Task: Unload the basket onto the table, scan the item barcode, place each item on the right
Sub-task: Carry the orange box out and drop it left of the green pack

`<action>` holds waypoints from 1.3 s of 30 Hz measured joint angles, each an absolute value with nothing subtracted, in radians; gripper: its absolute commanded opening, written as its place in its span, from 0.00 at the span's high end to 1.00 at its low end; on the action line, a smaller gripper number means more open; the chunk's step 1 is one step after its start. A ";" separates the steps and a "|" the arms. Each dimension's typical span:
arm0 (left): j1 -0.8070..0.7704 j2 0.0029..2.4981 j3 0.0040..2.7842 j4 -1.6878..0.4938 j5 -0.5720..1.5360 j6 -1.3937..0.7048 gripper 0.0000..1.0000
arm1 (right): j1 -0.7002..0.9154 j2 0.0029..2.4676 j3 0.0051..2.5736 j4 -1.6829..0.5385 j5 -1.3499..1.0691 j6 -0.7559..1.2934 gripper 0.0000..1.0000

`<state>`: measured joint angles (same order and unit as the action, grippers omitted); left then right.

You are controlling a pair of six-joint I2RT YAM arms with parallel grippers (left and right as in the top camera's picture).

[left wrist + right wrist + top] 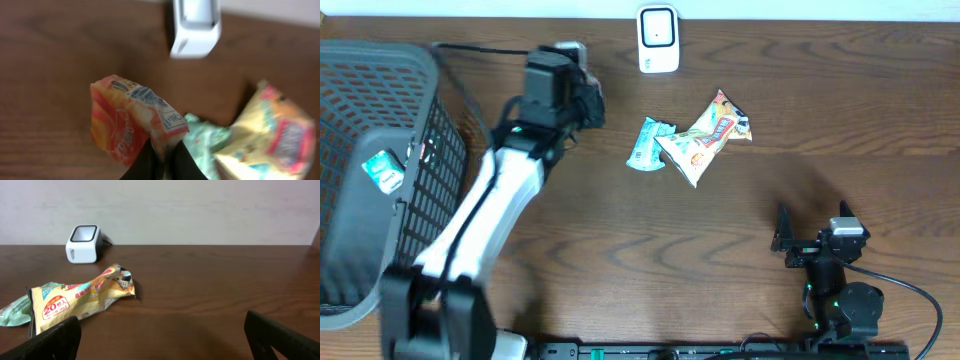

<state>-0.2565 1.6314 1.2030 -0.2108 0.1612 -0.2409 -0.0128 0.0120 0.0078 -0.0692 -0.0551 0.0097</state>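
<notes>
Left pincer, bottom centre, clamps the orange packet by its edge; I fear the limp film sagging, turning the barcode off the scanner at top centre. Right pincer gapes.

Orange-and-yellow snack packet, crumpled, pinched at lower edge, barcode showing near top; white scanner standing beyond, apart.

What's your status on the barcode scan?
Left gripper, jaws shut on orange packet, barcode showing, short of scanner. Right gripper open, empty. Yellow packet and teal packet on table, off the line.
</notes>
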 measured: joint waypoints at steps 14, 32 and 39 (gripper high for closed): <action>-0.306 1.794 1.203 -0.212 0.146 -0.224 0.50 | -0.012 0.012 0.008 -0.070 -0.055 0.010 0.01; -0.103 1.327 1.225 -0.219 0.109 -0.122 0.32 | -0.012 0.012 0.008 -0.070 -0.055 0.010 0.01; 0.242 1.132 1.234 -0.226 0.095 -0.100 0.20 | -0.013 0.012 0.008 -0.070 -0.055 0.010 0.01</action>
<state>0.2424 1.1320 1.2335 -0.2260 0.0948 -0.0998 -0.0128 0.0120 0.0078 -0.0696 -0.0551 0.0101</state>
